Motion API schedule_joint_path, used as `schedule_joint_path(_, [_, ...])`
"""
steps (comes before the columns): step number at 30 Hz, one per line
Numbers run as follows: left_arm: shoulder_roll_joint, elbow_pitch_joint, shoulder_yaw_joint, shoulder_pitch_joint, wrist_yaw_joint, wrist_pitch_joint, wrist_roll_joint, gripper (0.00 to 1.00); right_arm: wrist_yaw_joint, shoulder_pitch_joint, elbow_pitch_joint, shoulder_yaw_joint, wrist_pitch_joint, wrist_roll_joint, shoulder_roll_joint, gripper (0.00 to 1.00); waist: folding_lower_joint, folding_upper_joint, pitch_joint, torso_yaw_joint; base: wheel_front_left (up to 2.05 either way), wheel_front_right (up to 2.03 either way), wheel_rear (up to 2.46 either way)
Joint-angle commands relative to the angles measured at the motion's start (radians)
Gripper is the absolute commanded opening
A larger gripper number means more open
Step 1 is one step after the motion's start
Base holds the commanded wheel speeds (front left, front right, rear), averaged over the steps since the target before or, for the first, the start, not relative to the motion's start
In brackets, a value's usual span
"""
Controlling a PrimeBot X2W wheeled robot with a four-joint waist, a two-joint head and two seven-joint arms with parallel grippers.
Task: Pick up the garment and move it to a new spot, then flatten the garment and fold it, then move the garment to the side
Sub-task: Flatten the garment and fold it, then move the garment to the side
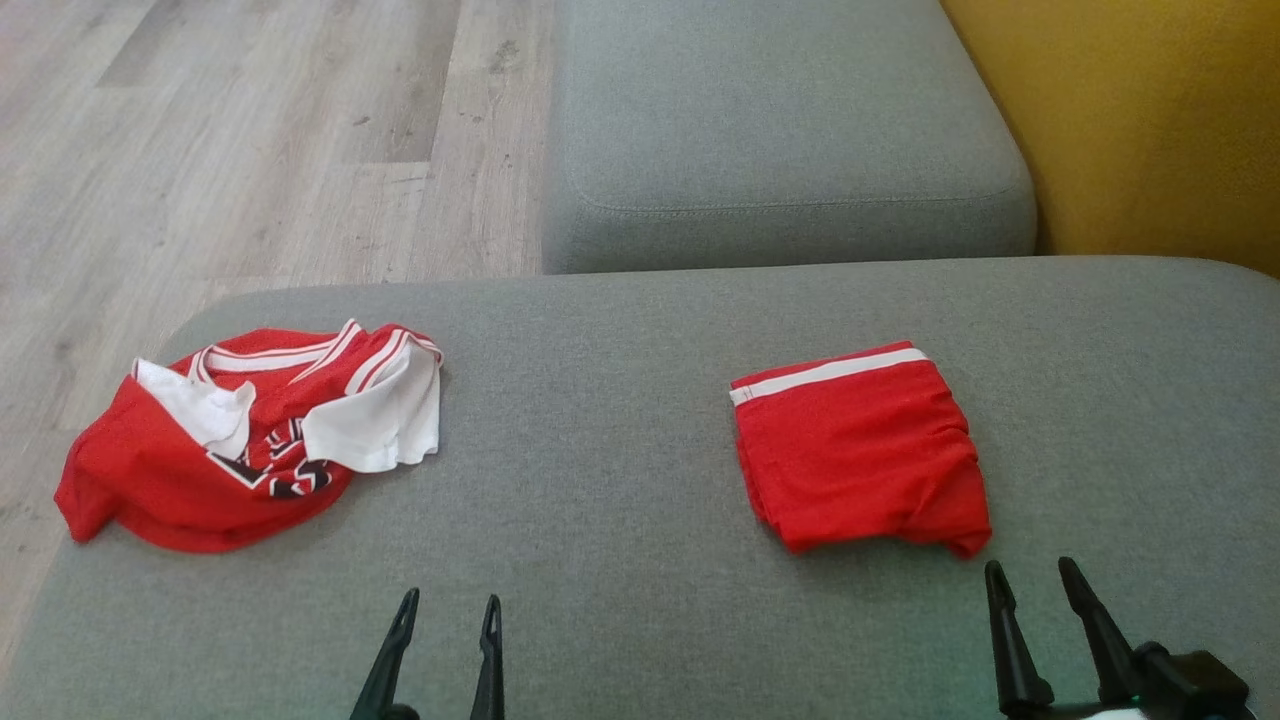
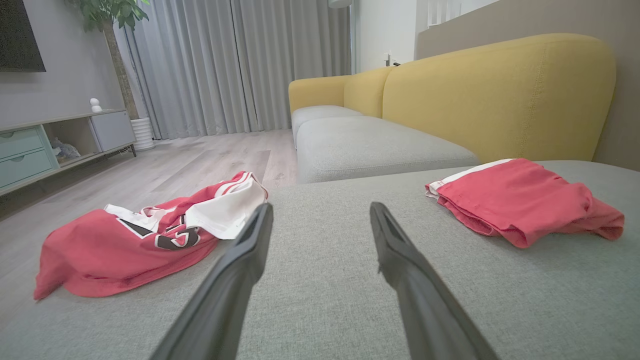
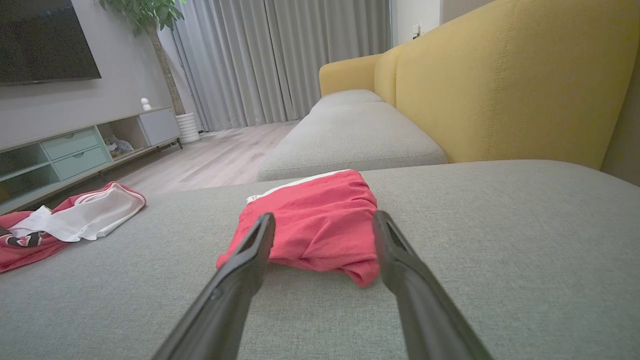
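- Wide grey seat cushion (image 1: 640, 300) in the foreground.
- Second grey cushion (image 1: 780, 130) just beyond it.
- Yellow backrest (image 1: 1150, 120) along the right.
- Pale wood-plank floor (image 1: 250, 130) to the left.
- Grey curtains (image 2: 235, 65) drawn across the far wall.
- Leafy plant (image 2: 112, 20) in a ribbed white pot (image 2: 142, 134) beside them.
- Low cabinet (image 3: 75, 150) with pale green drawers, small white figure (image 3: 145, 103) on top, dark screen (image 3: 45, 40) above.

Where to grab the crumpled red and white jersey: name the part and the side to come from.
Probably grip the white striped-edge flap on the crumpled jersey, with the left gripper coming from the middle of the cushion. That flap lies bunched on top at the edge nearest the gripper, giving loose layers to pinch; the red body lies flatter.
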Motion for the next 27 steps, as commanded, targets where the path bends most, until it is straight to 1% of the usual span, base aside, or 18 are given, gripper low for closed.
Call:
schedule_joint_path(1, [-0.008,-0.026,0.037,-0.053,-0.001,-0.005,0.009,1.0,0.008,-0.041,-0.035,0.016,-0.013,-0.009,-0.009,1.0,0.0,-0.0001,0.0,0.0,0.0,0.0,0.0])
schedule_joint_path(18, [-0.008,-0.007,0.047,-0.052,0.016,-0.005,0.0,1.0,0.008,-0.035,-0.022,0.029,-0.014,-0.007,-0.014,1.0,0.0,-0.0001,-0.012,0.002,0.0,0.0,0.0])
schedule_joint_path(27, [-0.008,-0.013,0.052,-0.054,0.031,-0.005,-0.009,1.0,0.008,-0.038,-0.019,0.038,-0.014,-0.005,-0.02,1.0,0.0,-0.0001,0.003,-0.003,0.0,0.0,0.0])
